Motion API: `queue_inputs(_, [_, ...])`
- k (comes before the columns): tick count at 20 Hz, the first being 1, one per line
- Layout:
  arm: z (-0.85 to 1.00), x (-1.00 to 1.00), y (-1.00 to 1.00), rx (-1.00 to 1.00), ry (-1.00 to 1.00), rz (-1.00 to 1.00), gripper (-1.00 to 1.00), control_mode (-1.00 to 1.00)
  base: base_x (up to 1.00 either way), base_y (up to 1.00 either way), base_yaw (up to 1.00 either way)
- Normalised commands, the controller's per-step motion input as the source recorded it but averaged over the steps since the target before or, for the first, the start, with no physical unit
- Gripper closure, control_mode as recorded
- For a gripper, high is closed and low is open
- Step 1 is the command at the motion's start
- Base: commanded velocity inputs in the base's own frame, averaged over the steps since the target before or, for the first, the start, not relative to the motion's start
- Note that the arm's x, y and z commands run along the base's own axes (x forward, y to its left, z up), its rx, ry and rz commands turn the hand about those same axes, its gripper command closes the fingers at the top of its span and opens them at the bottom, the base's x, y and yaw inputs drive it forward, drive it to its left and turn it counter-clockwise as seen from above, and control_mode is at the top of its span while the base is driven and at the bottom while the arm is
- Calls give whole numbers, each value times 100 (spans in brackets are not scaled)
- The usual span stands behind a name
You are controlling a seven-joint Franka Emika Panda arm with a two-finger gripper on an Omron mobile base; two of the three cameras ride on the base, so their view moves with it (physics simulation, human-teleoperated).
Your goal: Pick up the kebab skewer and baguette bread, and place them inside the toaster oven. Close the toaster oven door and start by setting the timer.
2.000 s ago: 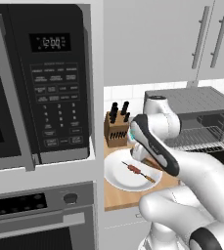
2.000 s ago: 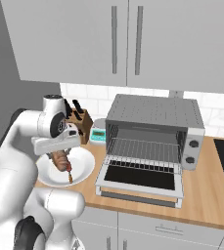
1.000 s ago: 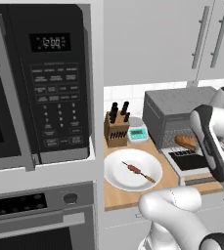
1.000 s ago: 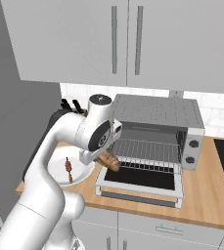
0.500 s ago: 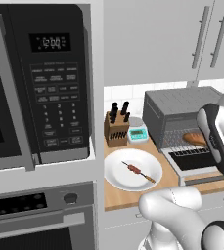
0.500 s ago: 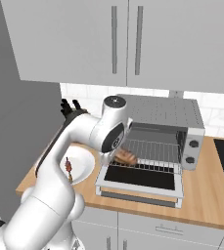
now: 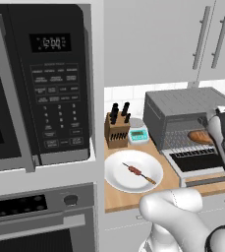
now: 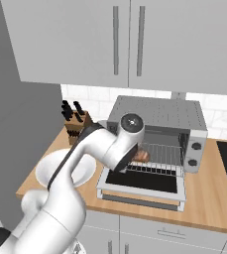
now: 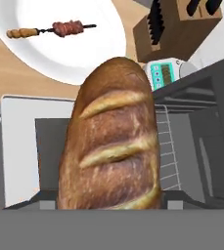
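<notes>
The baguette bread [image 9: 111, 136] is clamped between the jaws of the gripper [image 9: 111, 205] and stretches away from the hand, its far end pointing toward the white plate [image 9: 84, 58]. From the left base view the loaf [image 7: 200, 137] sits at the mouth of the toaster oven [image 7: 182, 106], just above the wire rack [image 7: 180, 140]; whether it touches the rack I cannot tell. The toaster oven door [image 8: 142, 184] lies dropped flat in front, so the opening is free, with a wide gap between the loaf and the cavity's right wall. The kebab skewer [image 7: 139, 173] lies on the plate, well apart from the oven, and the knife block [image 7: 117, 129] and a small scale [image 7: 138, 135] stand behind the plate. Half a second ago the loaf was in front of the opening over the door; two seconds ago the gripper was above the plate, which has the skewer alone on it now.
</notes>
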Motion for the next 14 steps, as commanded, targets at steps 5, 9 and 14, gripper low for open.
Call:
queue_inputs(5, [-23,52,-25,-1,-13,19,100,-100,0,0,0])
queue_inputs(9, [-10,57,-28,0,0,2,100,-100,0,0,0])
queue_inputs(14, [-17,61,-18,0,0,0,100,-100,0,0,0])
